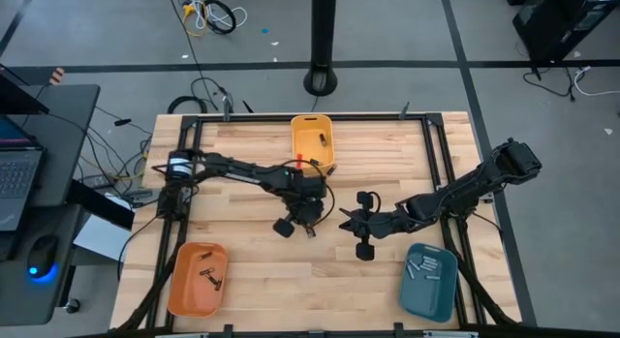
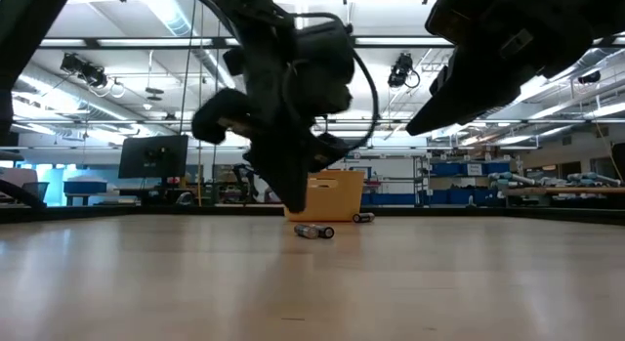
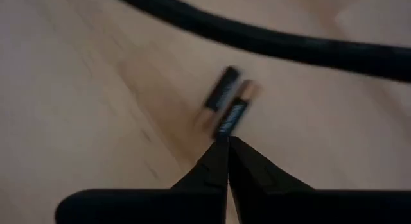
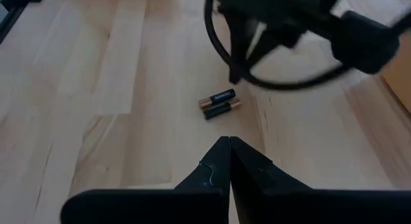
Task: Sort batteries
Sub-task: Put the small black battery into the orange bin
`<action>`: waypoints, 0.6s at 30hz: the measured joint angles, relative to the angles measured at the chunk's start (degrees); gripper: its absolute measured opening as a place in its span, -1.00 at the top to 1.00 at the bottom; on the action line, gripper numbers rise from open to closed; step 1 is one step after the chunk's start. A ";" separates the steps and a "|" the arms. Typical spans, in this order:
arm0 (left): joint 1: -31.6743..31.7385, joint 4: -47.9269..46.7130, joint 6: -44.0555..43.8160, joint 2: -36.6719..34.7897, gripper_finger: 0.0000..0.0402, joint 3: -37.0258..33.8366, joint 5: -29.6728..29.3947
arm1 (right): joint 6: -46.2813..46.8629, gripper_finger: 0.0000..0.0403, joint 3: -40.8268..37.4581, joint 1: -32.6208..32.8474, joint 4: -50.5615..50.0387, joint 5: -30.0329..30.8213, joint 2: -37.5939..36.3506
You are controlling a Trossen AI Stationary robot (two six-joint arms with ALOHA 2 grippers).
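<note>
Two dark batteries with copper ends (image 4: 218, 103) lie side by side on the wooden table's middle; they also show in the left wrist view (image 3: 228, 105), the low view (image 2: 314, 231) and the high view (image 1: 311, 231). My left gripper (image 3: 228, 139) is shut and empty, its tips just above and beside them (image 2: 298, 206) (image 1: 308, 222). My right gripper (image 4: 229, 140) is shut and empty, a little to the batteries' right (image 1: 342, 217) and higher above the table (image 2: 415, 126).
A yellow bin (image 1: 312, 141) with one battery stands at the far edge. An orange bin (image 1: 198, 278) with batteries stands near left, and a teal bin (image 1: 429, 280) with pale batteries stands near right. A small cylinder (image 2: 363, 218) lies beside the yellow bin. My left arm's cable (image 3: 270, 41) hangs over the batteries.
</note>
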 joint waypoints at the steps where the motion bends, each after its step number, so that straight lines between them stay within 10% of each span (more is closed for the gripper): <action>1: -0.03 -0.28 0.00 0.84 0.88 0.79 -1.29 | 0.11 0.93 0.00 0.00 -0.03 0.00 0.00; 18: -4.42 -0.10 8.81 2.04 0.33 2.31 -8.69 | 1.69 0.93 0.00 0.52 -0.05 0.49 0.00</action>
